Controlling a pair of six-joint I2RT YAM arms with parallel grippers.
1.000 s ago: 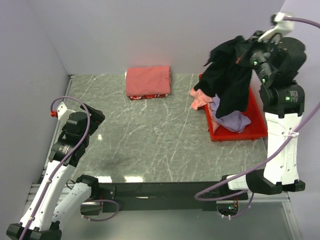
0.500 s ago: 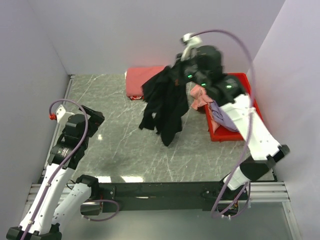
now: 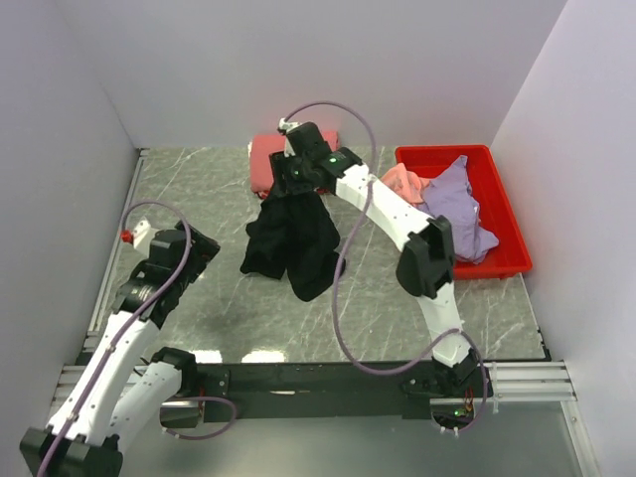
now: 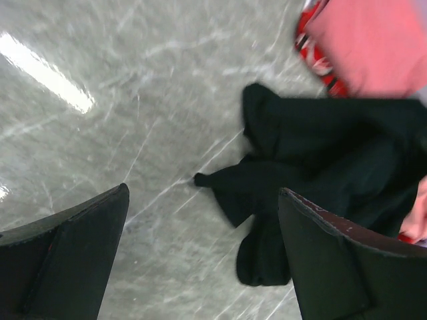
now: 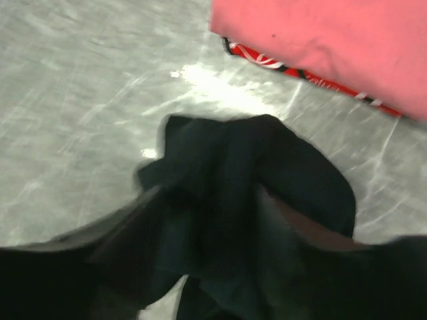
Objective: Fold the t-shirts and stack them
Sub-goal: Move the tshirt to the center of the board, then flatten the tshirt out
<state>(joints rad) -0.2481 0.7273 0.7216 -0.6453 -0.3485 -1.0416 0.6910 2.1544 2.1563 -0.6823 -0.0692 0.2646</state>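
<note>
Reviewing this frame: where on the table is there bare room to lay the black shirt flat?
Bare tabletop: the near strip in front of the black t-shirt, and the back-left corner, left of the folded coral-red t-shirt. The left end effector hovers over the left side. Crowded: back centre, and the red bin holding the pink t-shirt and lavender t-shirt.

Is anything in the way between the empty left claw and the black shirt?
No, nothing visible is. Only bare table lies between the open left gripper and the black t-shirt, which the right gripper is releasing onto the table.
</note>
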